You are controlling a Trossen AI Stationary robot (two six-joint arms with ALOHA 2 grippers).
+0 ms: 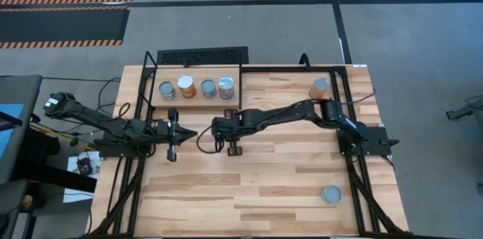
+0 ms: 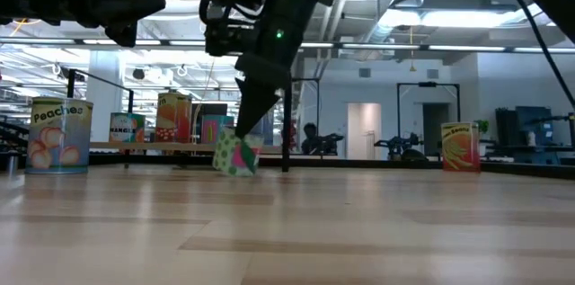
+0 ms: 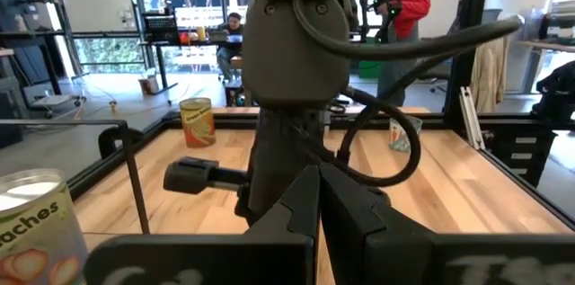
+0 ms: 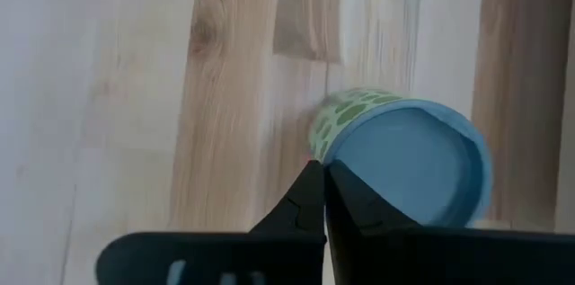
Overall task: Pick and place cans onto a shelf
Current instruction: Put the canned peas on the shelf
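Leaning tilted on the tabletop, a green-spotted can with a bluish lid touches the right gripper, fingers pressed together.

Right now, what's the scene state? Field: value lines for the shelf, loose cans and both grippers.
shelf: back left of the table
four cans: in a row on the shelf
back-right can: upright on the table
front-right can: upright on the table
spotted can: tilted, mid-table, at the right gripper's tip
right gripper: fingers shut, pointing down at the spotted can; grip unclear
left gripper: fingers shut, empty, facing the right arm
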